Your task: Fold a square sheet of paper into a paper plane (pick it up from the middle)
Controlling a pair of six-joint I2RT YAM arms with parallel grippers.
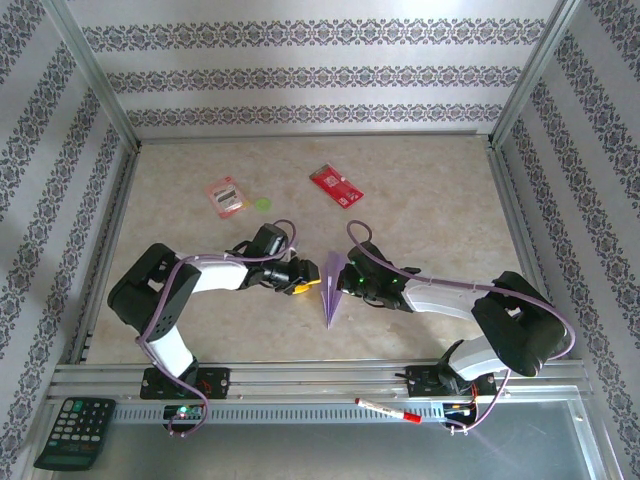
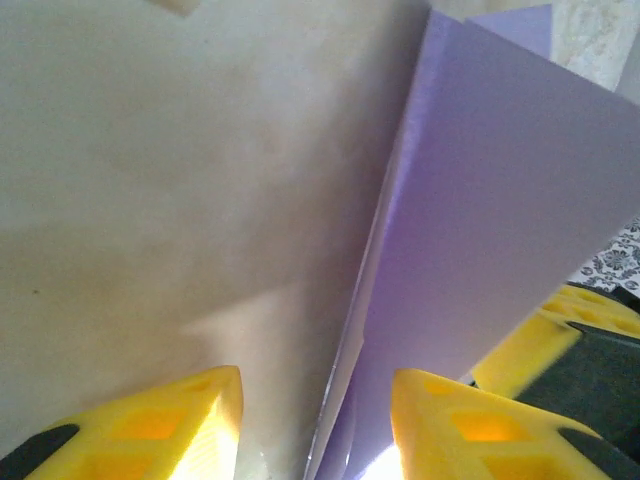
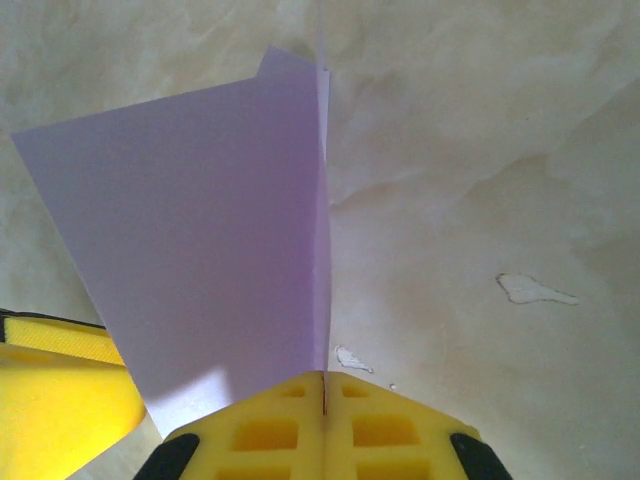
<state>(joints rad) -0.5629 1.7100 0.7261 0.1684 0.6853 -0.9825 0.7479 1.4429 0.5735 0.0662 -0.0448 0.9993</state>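
Paper plane (image 1: 331,290) axis far-near, nose near; right hand (image 3: 323,400) clamps it, left hand (image 2: 315,400) apart.

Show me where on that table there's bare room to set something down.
The far right, between the red card and the right wall, is bare; so is the back strip behind the pink packet. Crowded: the near middle, where the left arm and right arm meet at the paper plane.

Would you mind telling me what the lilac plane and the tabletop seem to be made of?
The paper plane: thin matte paper, by its knife-sharp crease and thin edges. The tabletop: probably marble-patterned laminate or vinyl, smooth, faintly glossy; small white chips suggest a thin surface layer.
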